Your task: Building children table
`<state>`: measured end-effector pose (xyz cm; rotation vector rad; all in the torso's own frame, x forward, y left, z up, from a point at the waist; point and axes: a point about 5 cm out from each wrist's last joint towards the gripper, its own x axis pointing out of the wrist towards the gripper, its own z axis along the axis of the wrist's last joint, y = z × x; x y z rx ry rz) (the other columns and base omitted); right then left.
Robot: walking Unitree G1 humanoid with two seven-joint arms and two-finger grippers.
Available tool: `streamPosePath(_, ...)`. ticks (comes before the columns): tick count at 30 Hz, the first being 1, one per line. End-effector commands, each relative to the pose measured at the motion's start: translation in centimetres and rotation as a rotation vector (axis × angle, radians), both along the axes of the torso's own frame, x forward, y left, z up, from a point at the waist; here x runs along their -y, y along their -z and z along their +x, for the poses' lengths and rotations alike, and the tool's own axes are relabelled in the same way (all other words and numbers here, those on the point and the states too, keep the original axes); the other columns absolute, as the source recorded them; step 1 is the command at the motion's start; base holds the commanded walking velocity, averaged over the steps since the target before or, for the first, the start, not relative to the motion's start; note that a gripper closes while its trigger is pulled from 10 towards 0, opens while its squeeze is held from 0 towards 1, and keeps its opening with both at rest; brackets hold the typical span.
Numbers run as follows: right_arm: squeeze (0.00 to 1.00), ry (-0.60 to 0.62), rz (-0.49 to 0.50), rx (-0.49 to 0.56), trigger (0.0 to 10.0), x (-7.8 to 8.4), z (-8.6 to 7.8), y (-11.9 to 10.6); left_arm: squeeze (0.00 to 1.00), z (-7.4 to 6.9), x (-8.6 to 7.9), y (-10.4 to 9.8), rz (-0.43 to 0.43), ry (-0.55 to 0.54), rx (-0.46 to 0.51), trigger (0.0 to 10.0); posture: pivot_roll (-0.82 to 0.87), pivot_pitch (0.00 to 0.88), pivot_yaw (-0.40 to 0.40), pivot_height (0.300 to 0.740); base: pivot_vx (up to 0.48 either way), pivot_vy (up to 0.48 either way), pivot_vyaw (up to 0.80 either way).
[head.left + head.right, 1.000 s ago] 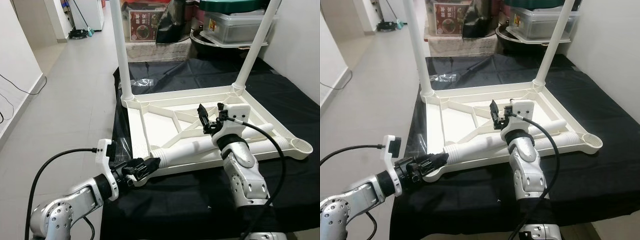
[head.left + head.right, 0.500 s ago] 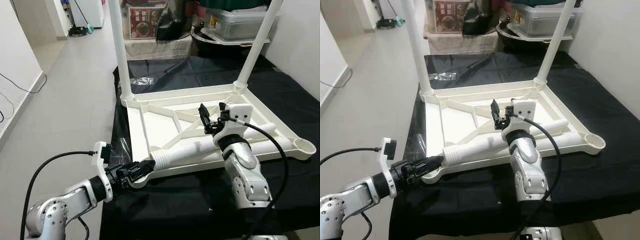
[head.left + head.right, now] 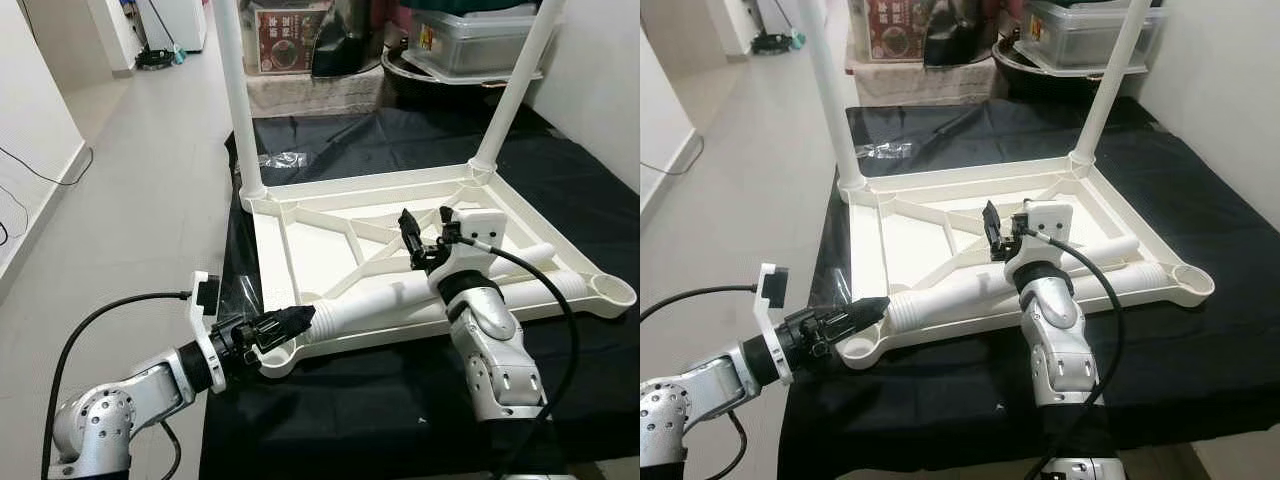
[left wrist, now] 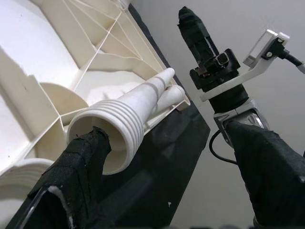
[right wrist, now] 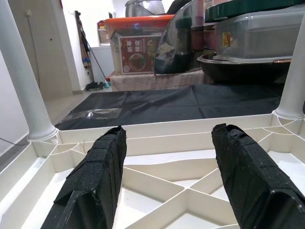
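Note:
The white table top (image 3: 300,235) lies upside down on a black cloth. Two white legs (image 3: 228,90) (image 3: 520,80) stand upright in its far corners. A loose leg (image 3: 400,295) lies across the ribs, its ribbed end (image 4: 109,136) toward me. A second loose leg (image 4: 175,94) rests beside it. My left gripper (image 3: 290,321) is open at the ribbed end, one finger (image 4: 71,181) touching it. My right gripper (image 3: 425,228) hovers open over the middle of the top, with nothing between its fingers (image 5: 95,181).
An empty corner socket (image 3: 275,357) sits just under the left gripper, another (image 3: 612,289) at the near right corner. A clear plastic bag (image 3: 285,162) lies on the cloth behind the top. Boxes and pots (image 3: 460,50) crowd the back. Bare floor (image 3: 120,180) runs along the left.
My left gripper barely moved, staying at the leg's ribbed end. The right arm has held its place. The view shifted slightly.

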<state>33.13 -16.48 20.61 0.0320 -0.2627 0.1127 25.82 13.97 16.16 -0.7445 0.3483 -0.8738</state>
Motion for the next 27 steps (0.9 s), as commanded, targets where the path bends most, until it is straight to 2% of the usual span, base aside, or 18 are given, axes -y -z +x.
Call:
streamPosePath(1,0.00,-0.003,0.008,-0.012,10.0,0.0,-0.1,0.1,0.00,0.0,0.1,0.1,-0.001,0.016,-0.006,10.0,0.04,0.137,-0.012,0.740,0.000,0.000,0.00)
streamPosePath(10,0.00,0.004,0.011,-0.015,10.0,0.1,-0.3,0.2,0.00,0.5,0.8,0.2,-0.034,0.050,-0.011,10.0,0.04,0.148,-0.012,0.740,0.000,0.000,0.00)
streamPosePath(16,0.00,0.005,0.009,-0.017,10.0,0.1,-0.4,0.2,0.00,1.3,1.9,0.0,-0.052,0.090,0.000,10.0,0.04,0.158,-0.008,0.740,0.000,0.000,0.00)
streamPosePath(27,0.00,0.007,0.008,-0.024,10.0,0.2,-0.6,0.3,0.00,2.0,2.5,0.2,-0.069,0.089,-0.008,10.0,0.03,0.175,-0.005,0.740,0.000,0.000,0.00)
